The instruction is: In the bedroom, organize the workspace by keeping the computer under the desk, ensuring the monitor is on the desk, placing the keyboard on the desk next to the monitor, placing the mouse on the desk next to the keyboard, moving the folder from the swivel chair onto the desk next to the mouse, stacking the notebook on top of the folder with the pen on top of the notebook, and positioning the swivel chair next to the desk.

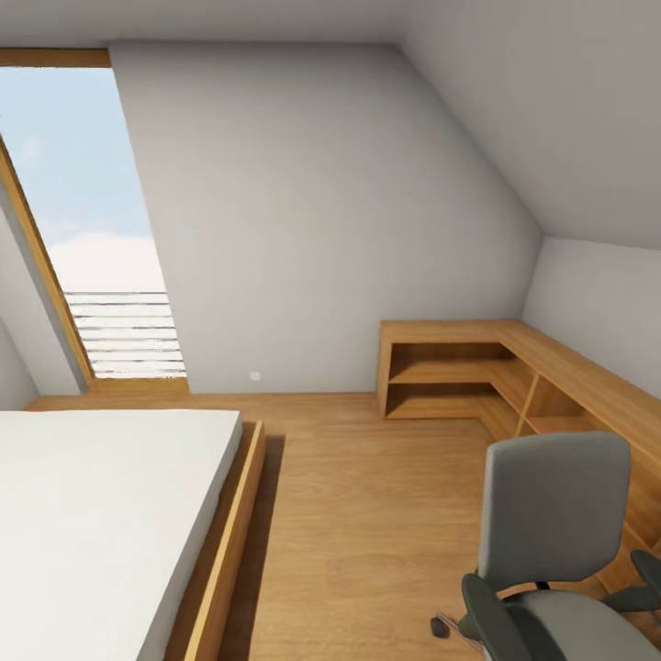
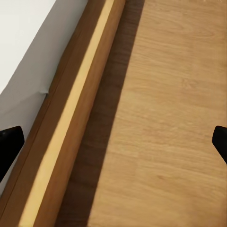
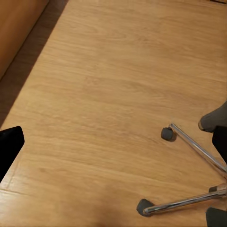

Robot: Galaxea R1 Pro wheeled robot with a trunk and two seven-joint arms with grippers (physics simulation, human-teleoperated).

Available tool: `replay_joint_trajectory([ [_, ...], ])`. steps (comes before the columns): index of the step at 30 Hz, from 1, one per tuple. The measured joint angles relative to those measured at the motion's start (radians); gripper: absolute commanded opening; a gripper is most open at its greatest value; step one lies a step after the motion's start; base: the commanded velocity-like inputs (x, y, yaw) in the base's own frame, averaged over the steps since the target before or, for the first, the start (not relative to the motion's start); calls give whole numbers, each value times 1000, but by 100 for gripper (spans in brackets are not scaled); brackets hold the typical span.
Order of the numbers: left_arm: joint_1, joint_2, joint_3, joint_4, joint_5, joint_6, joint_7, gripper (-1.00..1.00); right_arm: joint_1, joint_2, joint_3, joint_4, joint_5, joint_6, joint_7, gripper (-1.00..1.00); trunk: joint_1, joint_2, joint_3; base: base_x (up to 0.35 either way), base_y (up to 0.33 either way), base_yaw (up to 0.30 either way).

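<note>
Both pairs of jaws stand wide apart with nothing between them: our left gripper [image 2: 113, 142] hangs over the seam between the bed's wooden frame [image 2: 71, 118] and the plank floor [image 2: 161, 118], and our right gripper [image 3: 113, 142] hangs over bare floor beside the swivel chair's chrome legs and castors [image 3: 166, 134].

From the head view, the swivel chair [image 1: 555, 542] sits at about 5 o'clock, its tall grey back on the far side, a black armrest [image 1: 491, 615] curving off the seat. We judge the task barely begun (the seat's visible part looks bare, though most is cut off).

Textures: matte white mattress [image 1: 92, 514], warm satin wood grain, smooth pale walls, and a low L-shaped wooden shelf unit [image 1: 477, 367] between 3 and 4 o'clock.
</note>
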Motion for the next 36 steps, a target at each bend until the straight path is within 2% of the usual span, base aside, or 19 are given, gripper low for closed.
replay_joint_trajectory([
  [16, 0, 0, 0, 0, 0, 0, 0, 100, 0, 1, 0, -4, 0, 0, 0, 100, 0, 0, 0, 17, -4, -14],
  [26, 0, 0, 0, 0, 0, 0, 0, 100, 0, 0, -1, -1, 1, 0, 0, 100, 0, 0, 0, 189, 0, -2],
  [36, 0, 0, 0, 0, 0, 0, 0, 100, 0, -1, -1, 0, 0, 0, 0, 100, 0, 0, 0, 44, 0, 0],
])
